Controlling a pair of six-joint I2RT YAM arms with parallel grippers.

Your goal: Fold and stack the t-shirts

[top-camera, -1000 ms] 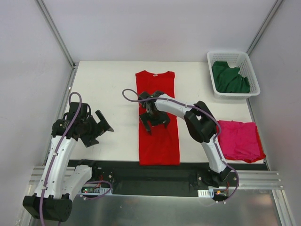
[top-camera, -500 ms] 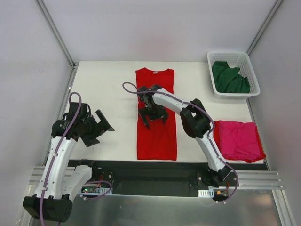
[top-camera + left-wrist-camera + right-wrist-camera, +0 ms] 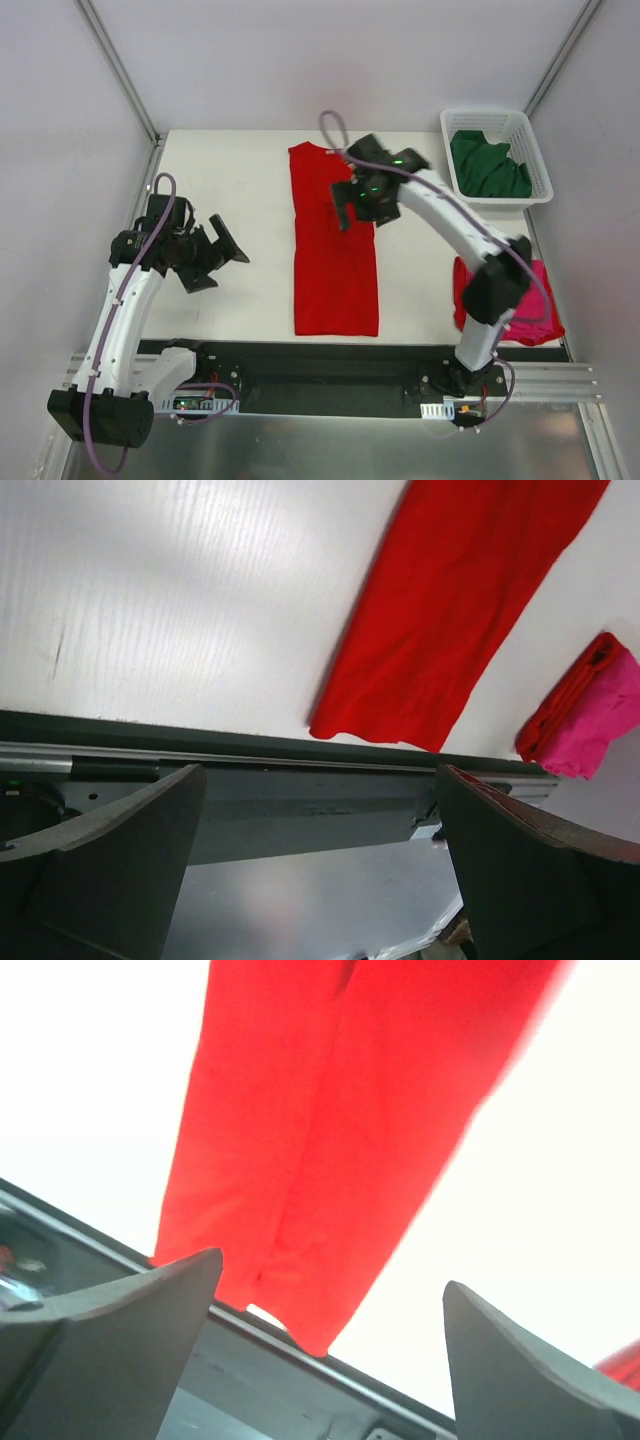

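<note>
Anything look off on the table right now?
The pink shirt sits at the near right corner of the table, one edge seeming to overhang the front. The red shirt lies flat as a long strip; the green shirt is crumpled in the basket.

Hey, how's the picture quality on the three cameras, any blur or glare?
Top external: sharp except for the motion-blurred right arm, evenly lit, faint shadows on the white table. Left wrist: glare streaks on the table, left gripper fingers dark and soft. Right wrist: table washed out, bright red cotton t-shirt blurred at its edges.
</note>
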